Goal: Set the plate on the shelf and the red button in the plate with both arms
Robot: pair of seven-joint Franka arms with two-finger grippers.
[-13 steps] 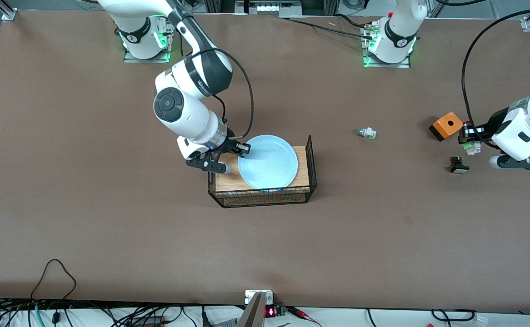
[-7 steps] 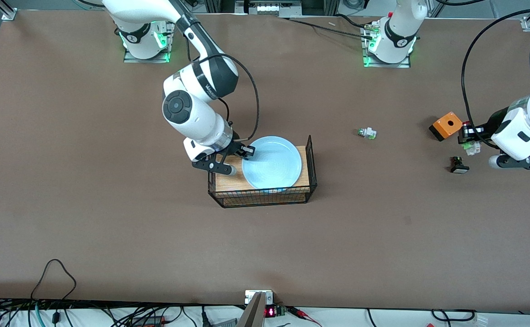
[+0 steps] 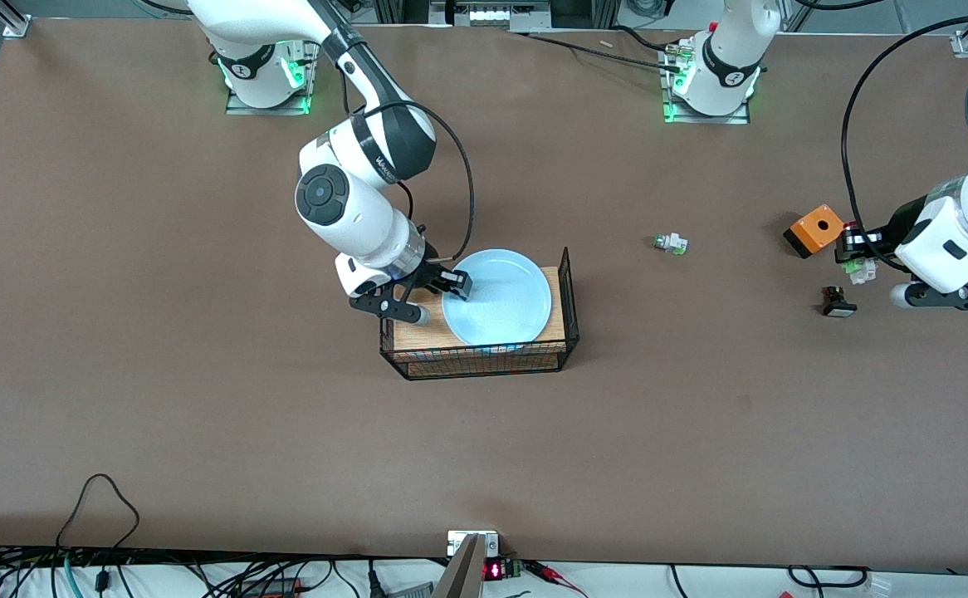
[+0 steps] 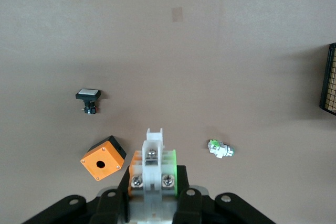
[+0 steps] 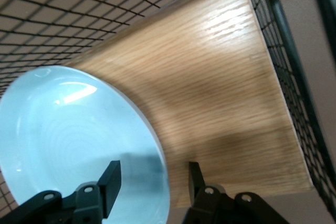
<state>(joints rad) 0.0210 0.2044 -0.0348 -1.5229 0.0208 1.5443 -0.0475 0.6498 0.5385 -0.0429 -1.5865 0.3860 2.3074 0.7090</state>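
Plate (image 3: 498,297): round, pale blue, glossy, lying flat on the wooden floor inside the wire rack (image 3: 565,291), toward the end of the rack that carries the raised mesh panel. Its rim on the right arm's side sits between the fingers of the right end effector (image 3: 442,290). In the right wrist view the plate (image 5: 68,145) shows with one finger (image 5: 109,183) over its inner face and the other (image 5: 195,178) outside the rim over the wood, the jaws spread with visible gaps to the rim, so not clamped on it.

Red button (image 3: 853,246): small part with whitish body, green bits and a red cap, held in the left end effector (image 3: 859,253), which hangs well above the counter (image 3: 202,399) at the left arm's end. In the left wrist view the red button (image 4: 154,166) stands between the fingers, which are closed against it.

Orange box (image 3: 815,230): small cube with a round hole in its top face, on the counter below the held part.

Black button (image 3: 838,302): dark body with white face, on the counter nearer to the front camera than the orange box.

White-green part (image 3: 671,243): small, without a red cap, alone on the counter between the rack and the orange box.
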